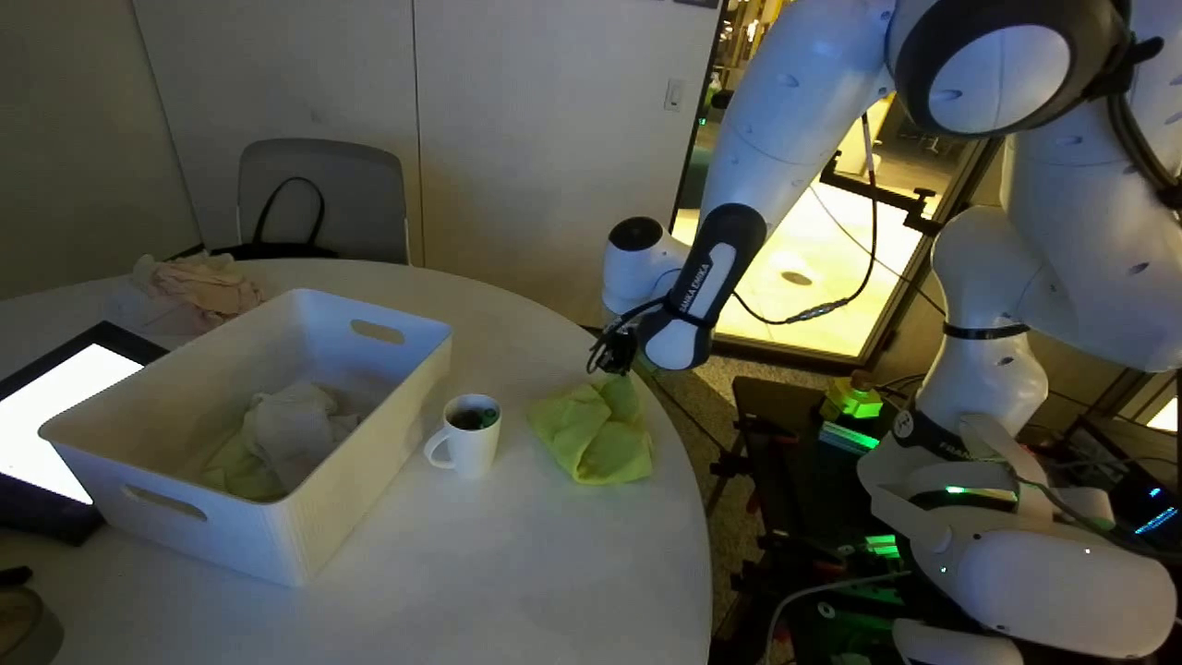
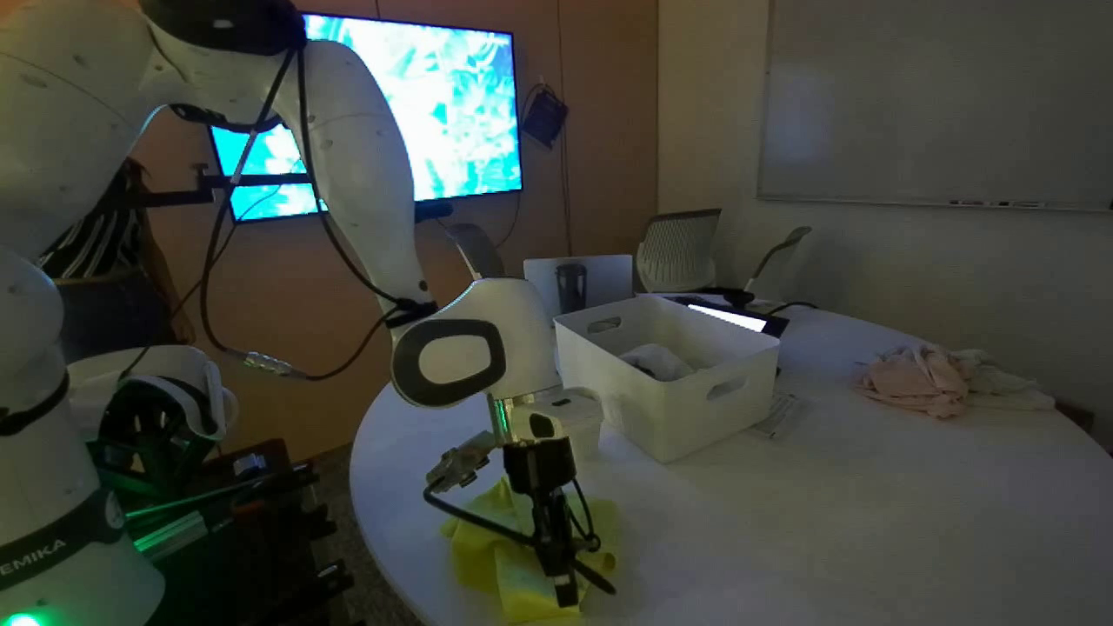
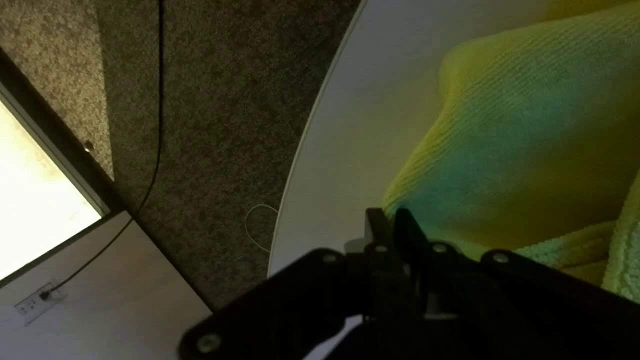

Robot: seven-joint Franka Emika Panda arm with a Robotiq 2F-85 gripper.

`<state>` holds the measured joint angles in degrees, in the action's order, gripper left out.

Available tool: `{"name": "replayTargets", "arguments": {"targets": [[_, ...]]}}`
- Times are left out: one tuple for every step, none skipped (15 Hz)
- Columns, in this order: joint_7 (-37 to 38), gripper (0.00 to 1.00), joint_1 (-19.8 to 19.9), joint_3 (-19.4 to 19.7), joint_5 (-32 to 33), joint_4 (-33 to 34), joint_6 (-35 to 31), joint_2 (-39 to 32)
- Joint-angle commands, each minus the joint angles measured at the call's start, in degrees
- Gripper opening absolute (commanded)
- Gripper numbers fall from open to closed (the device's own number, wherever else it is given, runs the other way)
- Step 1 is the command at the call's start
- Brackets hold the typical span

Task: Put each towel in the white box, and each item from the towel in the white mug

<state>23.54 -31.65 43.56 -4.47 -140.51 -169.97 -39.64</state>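
A crumpled yellow-green towel [image 1: 596,434] lies on the table near its rounded edge; it shows in the wrist view [image 3: 525,130] and under the gripper in an exterior view [image 2: 513,578]. My gripper [image 3: 389,215] is closed with a fold of this towel's edge between its fingertips; it also shows in both exterior views [image 1: 611,360] [image 2: 584,593]. The white mug [image 1: 476,448] stands upright beside the towel, with something dark and green inside. The white box [image 1: 355,517] [image 2: 648,417] holds a white towel [image 1: 295,429] and a yellow-green one [image 1: 242,473].
A pink and white cloth pile [image 1: 208,288] [image 2: 917,382] lies on the table beyond the box. A tablet with a bright screen [image 1: 65,416] lies beside the box. A dark cup [image 2: 571,287] stands behind it. The table edge [image 3: 300,150] runs close to the gripper.
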Motion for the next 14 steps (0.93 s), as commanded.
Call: {"name": "replayTargets", "arguments": {"targets": [[1.12,0.33,4.71,-3.19,-0.44,1.81,2.19,0.73],[1.07,0.36,5.79,-4.16,-0.29,1.92,2.13,0.98],[0.44,0.42,6.3,-4.92,0.19,1.32,1.61,2.09],[0.27,0.48,6.8,-5.64,0.38,1.07,1.08,2.44],[0.12,0.57,6.22,-5.78,0.78,-0.06,0.58,3.65],[0.03,0.64,6.04,-6.08,1.05,-0.61,0.28,4.39],[-0.32,0.72,5.14,-5.95,1.68,-1.92,-0.19,6.02],[-0.12,0.79,4.21,-5.65,2.23,-2.57,-0.53,6.72],[0.11,0.88,2.72,-4.9,3.03,-3.83,-1.09,8.19],[0.06,0.94,2.06,-4.83,3.55,-4.54,-1.39,9.42],[0.27,0.99,1.06,-4.73,4.04,-5.28,-1.99,10.33],[0.12,1.0,0.86,-5.1,4.35,-5.83,-2.33,11.51],[-0.9,1.0,2.16,-6.96,4.56,-6.46,-2.99,13.16],[-1.47,1.0,2.85,-8.18,4.84,-7.06,-3.67,14.3]]}}
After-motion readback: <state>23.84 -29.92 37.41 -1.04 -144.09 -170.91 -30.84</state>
